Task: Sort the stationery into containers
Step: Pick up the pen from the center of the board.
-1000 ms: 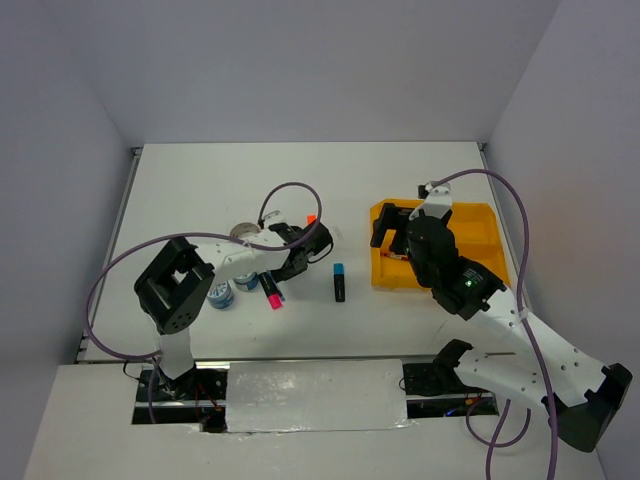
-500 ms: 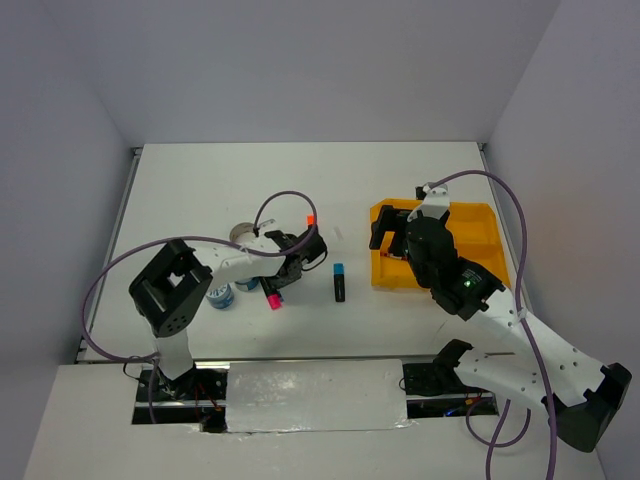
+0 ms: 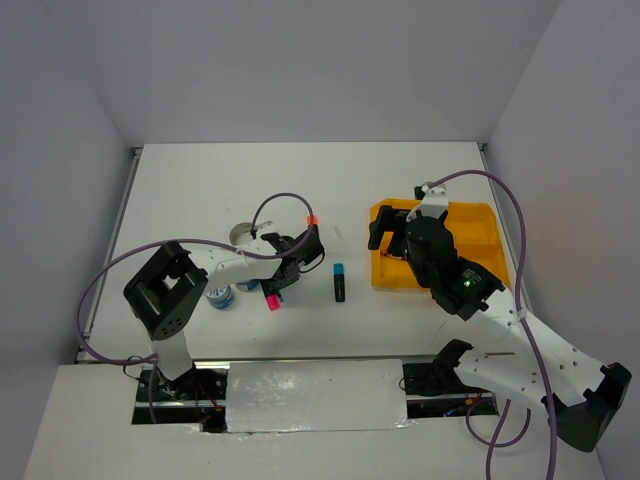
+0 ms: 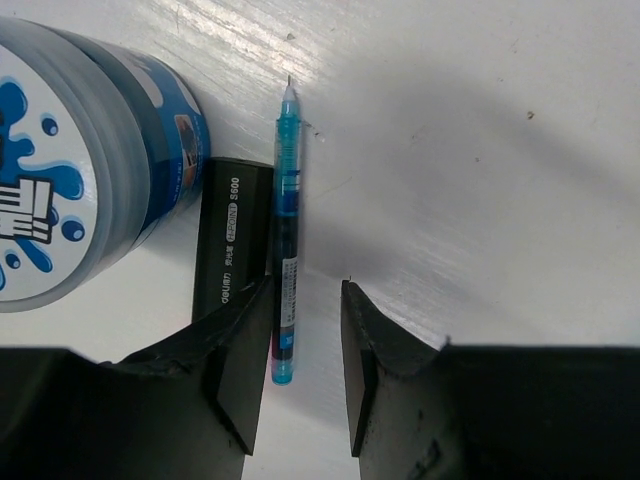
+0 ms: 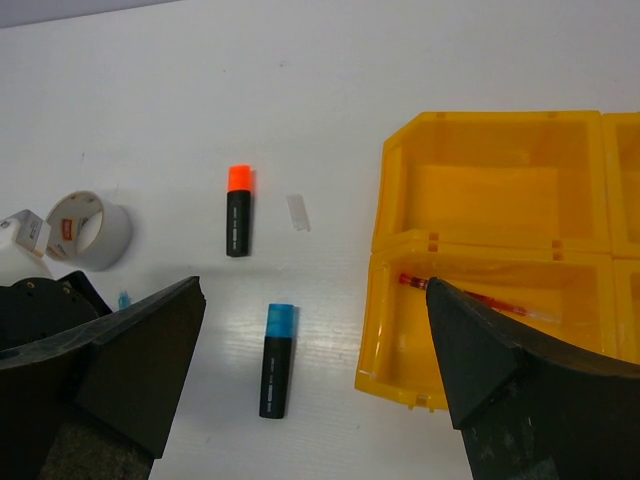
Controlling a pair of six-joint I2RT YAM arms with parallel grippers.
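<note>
Blue pen [image 4: 285,250] lies inside left tool [image 4: 305,300], jaws narrowly apart, not gripping; right tool [image 5: 312,300] spread wide.

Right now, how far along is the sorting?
Done: one red pen lies in the tray's near-left compartment. In hand: the left gripper's open fingers straddle the blue pen on the table, not closed. Left: orange highlighter, blue highlighter, pink highlighter, tape ring and two tubs lie outside the tray. The right gripper hangs open, empty.
</note>
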